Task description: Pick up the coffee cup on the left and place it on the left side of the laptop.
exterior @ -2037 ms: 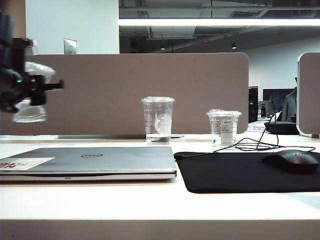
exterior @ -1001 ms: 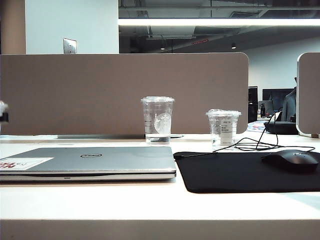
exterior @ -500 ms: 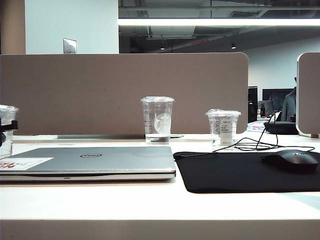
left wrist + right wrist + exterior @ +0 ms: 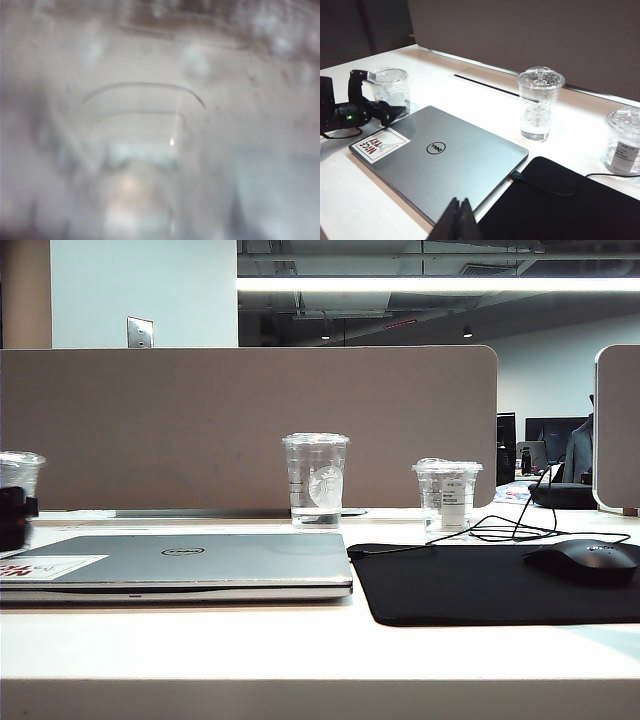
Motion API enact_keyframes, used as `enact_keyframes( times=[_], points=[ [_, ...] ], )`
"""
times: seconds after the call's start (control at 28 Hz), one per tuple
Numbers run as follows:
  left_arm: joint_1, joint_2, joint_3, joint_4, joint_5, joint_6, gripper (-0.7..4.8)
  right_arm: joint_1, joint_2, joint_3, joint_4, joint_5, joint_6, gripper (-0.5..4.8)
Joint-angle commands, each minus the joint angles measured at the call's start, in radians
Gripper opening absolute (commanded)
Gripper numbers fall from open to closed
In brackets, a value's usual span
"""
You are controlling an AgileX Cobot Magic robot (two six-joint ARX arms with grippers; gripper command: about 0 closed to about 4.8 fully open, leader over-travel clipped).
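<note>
The coffee cup has come down and now stands on the tabletop, just left of the laptop. The left tool has spread around it. The right tool waits pressed together, so only backing away is left.

We see the laptop lying closed on the tabletop at the near left. Just left of it stands the coffee cup, with the left hand around it, its fingers spread on either side. Right of the laptop lies the mouse pad, and the mouse sits on its right part. Behind them stand the taller cup and, further right, the labelled cup. The right hand hovers pinched together short of the laptop.
</note>
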Motion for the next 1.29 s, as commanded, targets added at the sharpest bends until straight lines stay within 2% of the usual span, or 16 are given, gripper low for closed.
enact_keyframes(
  times=[0.04, 0.36, 0.46, 0.5, 0.54, 0.57, 0.75, 0.89, 1.0, 1.18, 1.29],
  points=[
    [0.002, -0.006, 0.002, 0.019, 0.039, 0.003, 4.35, 0.001, -0.002, 0.008, 0.017, -0.003, -0.003, -0.02],
    [0.002, -0.094, -0.063, 0.016, 0.024, 0.007, 4.35, 0.000, -0.002, 0.008, 0.018, -0.003, -0.003, -0.02],
    [0.002, -0.175, -0.117, -0.036, 0.010, 0.015, 4.34, 0.000, -0.002, 0.008, 0.018, -0.003, -0.003, -0.02],
    [0.002, -0.217, -0.139, -0.069, 0.010, 0.032, 4.15, 0.000, -0.003, 0.008, 0.019, -0.003, -0.003, -0.02],
    [0.002, -0.263, -0.153, -0.116, 0.011, 0.034, 3.24, 0.000, -0.003, 0.008, 0.020, -0.003, -0.003, -0.02],
    [0.002, -0.299, -0.159, -0.160, 0.010, 0.034, 2.68, 0.000, -0.003, 0.008, 0.021, -0.003, -0.003, -0.02],
    [0.002, -0.484, -0.161, -0.442, 0.010, 0.034, 1.22, 0.000, -0.003, 0.008, 0.026, -0.003, -0.003, -0.02],
    [0.002, -0.626, -0.161, -0.639, 0.011, 0.034, 0.69, 0.000, -0.003, 0.008, 0.026, -0.003, -0.003, -0.02],
    [0.002, -0.726, -0.161, -0.755, 0.011, 0.034, -0.11, 0.000, -0.003, 0.008, 0.026, -0.003, -0.003, -0.02],
    [0.002, -0.863, -0.161, -0.855, 0.021, 0.033, -0.06, 0.000, -0.003, 0.008, 0.026, 0.006, -0.003, -0.02],
    [-0.013, -1.007, -0.161, -0.931, 0.040, 0.024, -0.06, 0.000, -0.003, 0.007, 0.024, 0.095, -0.003, -0.02]
  ],
)
